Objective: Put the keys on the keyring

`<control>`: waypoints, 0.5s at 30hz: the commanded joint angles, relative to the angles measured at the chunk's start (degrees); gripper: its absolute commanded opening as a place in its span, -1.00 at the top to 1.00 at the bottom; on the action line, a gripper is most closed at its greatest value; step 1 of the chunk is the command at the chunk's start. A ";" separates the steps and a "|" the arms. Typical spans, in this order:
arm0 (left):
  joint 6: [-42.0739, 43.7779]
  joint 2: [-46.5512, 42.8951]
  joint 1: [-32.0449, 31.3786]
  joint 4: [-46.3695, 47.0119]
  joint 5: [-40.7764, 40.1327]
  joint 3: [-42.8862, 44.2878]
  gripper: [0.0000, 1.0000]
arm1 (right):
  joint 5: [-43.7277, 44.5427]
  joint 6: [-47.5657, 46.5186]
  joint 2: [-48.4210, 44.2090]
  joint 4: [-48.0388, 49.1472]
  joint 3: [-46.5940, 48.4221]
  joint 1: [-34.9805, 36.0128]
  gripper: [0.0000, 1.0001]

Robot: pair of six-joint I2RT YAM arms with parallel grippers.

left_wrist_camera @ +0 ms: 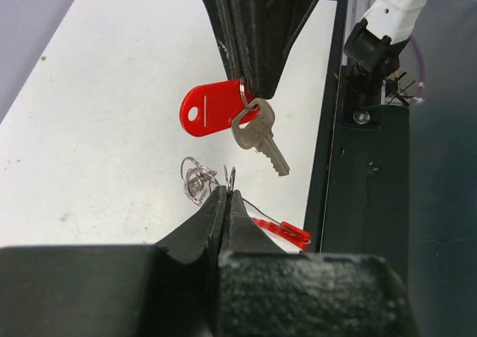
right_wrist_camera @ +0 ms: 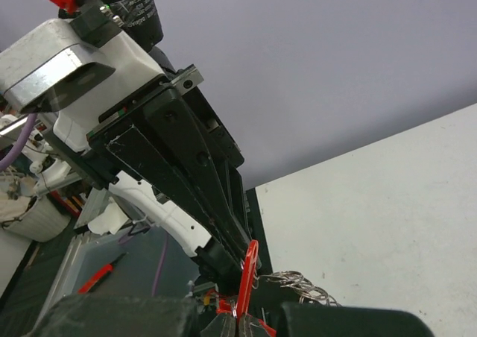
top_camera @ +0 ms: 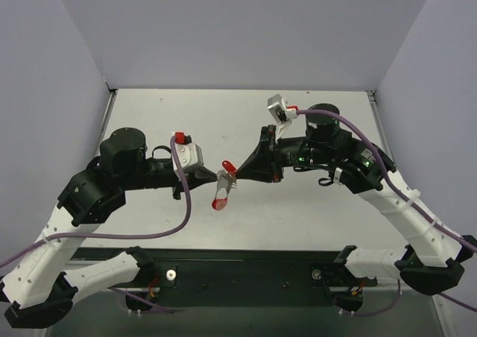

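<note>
Key (left_wrist_camera: 257, 136) count one; keyring (left_wrist_camera: 196, 179) count one.

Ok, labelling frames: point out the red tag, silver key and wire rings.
red tag (left_wrist_camera: 212, 112): left wrist view, flat middle.
silver key (left_wrist_camera: 253, 132): left wrist view, its head.
wire rings (left_wrist_camera: 195, 180): left wrist view, the coil.

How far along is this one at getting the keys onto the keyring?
Looks done so far: a silver key hangs with the red tag pinched in the right gripper, seemingly on one ring. In hand: the left gripper is shut on a thin wire loop, a tangle of rings beside it. Left: probably joining that loop to the tag's ring; whether they're linked can't be told.
</note>
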 commanded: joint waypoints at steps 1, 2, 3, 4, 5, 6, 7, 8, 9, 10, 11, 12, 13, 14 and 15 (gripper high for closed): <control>4.63 -2.53 -2.49 1.39 -3.93 1.55 1.00 | -1.19 -0.46 1.91 -2.78 3.15 0.48 1.00; 5.60 -3.32 -2.85 2.36 -4.36 0.76 1.00 | -1.28 -0.28 2.17 -3.05 3.24 0.48 1.00; 6.13 -3.59 -3.11 2.54 -4.45 0.32 1.00 | -1.37 -0.19 2.61 -3.40 3.42 0.48 1.00; 6.66 -3.85 -3.72 2.63 -4.98 0.14 1.00 | -1.54 -0.19 3.14 -3.92 3.85 0.48 1.00; 7.88 -3.94 -3.90 2.63 -5.24 -0.04 1.00 | -1.72 0.07 3.41 -4.28 4.21 0.57 1.00; 8.50 -4.38 -4.08 2.63 -5.33 -0.56 1.00 | -1.63 0.07 3.76 -4.80 4.56 0.57 1.00; 9.03 -4.55 -4.34 2.80 -5.33 -0.83 1.00 | -1.54 0.07 4.37 -5.68 4.91 0.48 1.00; 10.51 -4.82 -4.87 2.98 -5.25 -1.27 1.00 | -1.28 0.07 4.64 -6.12 5.44 0.48 1.00; 11.05 -5.52 -5.22 3.85 -5.42 -2.14 1.00 | -1.19 0.07 4.81 -6.39 5.70 0.48 1.00; 11.40 -5.96 -5.40 4.38 -5.60 -2.58 1.00 | -1.19 0.07 5.25 -6.83 5.88 0.48 1.00; 11.58 -6.31 -5.84 5.17 -5.86 -2.76 1.00 | -1.45 0.24 5.43 -6.92 6.40 0.48 1.00; 11.84 -6.23 -6.10 5.18 -6.12 -2.85 1.00 | -1.54 0.51 5.95 -7.09 6.67 0.57 1.00; 12.11 -6.14 -6.45 5.18 -6.56 -2.85 1.00 | -1.46 0.77 6.13 -7.18 6.93 0.65 1.00; 12.46 -5.62 -7.06 4.83 -6.83 -2.77 1.00 | -1.54 0.95 6.31 -7.27 7.37 0.74 1.00; 12.72 -5.35 -7.68 4.65 -7.61 -2.68 1.00 | -1.54 1.21 6.83 -7.44 7.72 1.09 1.00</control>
